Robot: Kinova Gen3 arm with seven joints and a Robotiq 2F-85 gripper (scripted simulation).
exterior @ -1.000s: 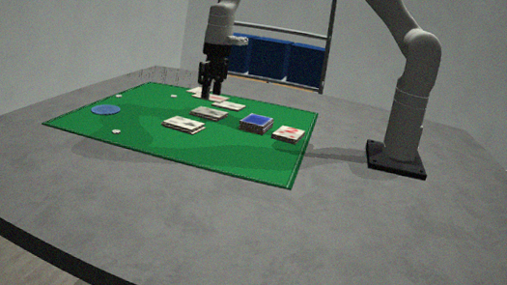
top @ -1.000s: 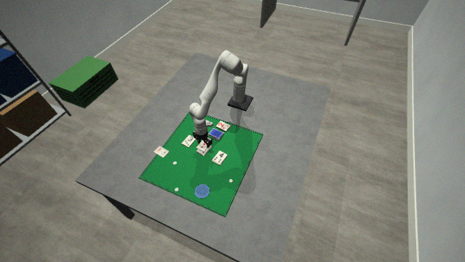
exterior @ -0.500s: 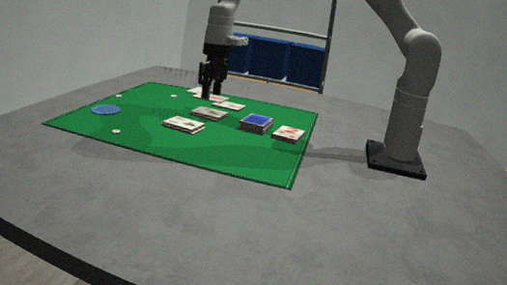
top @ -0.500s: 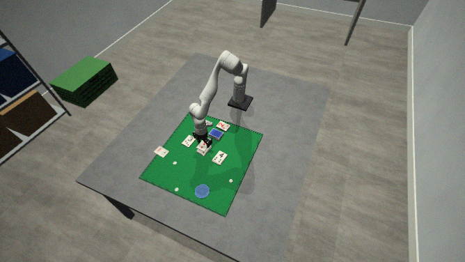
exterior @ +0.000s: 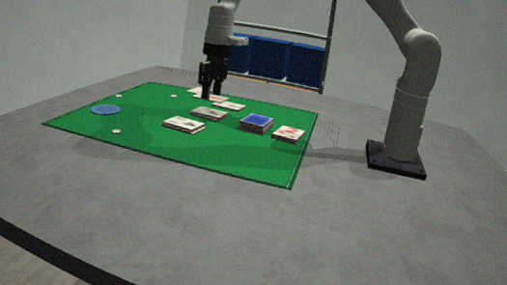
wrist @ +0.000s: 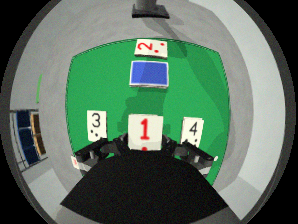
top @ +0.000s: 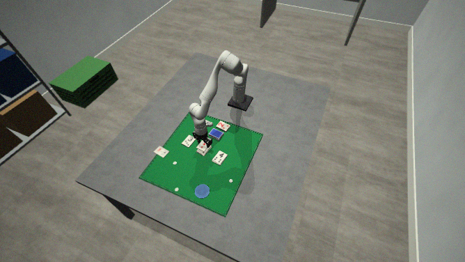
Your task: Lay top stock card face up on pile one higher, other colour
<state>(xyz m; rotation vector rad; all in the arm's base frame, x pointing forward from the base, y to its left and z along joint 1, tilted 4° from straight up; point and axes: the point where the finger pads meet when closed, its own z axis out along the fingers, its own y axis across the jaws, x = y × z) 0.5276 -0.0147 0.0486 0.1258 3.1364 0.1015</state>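
My gripper (top: 203,141) (exterior: 211,95) (wrist: 144,138) is shut on a face-up card with a red 1 (top: 202,145) (exterior: 221,99) (wrist: 145,127), gripped by its sides and held level in the air. Below it is the middle pile (top: 203,152) (exterior: 209,113); its top number cannot be read. The face-down blue stock (top: 216,134) (exterior: 257,121) (wrist: 149,73) stands toward the robot base. The black 3 (top: 188,141) (exterior: 230,106) (wrist: 96,125) and black 4 (top: 220,157) (exterior: 183,124) (wrist: 192,131) lie on either side of the middle pile.
A red 2 (top: 223,125) (exterior: 288,133) (wrist: 151,48) lies between stock and base. Another red card (top: 161,152) lies across the green mat's side edge. A blue disc (top: 202,191) (exterior: 105,109) and small white discs (top: 175,162) (top: 230,180) lie on the mat's far part.
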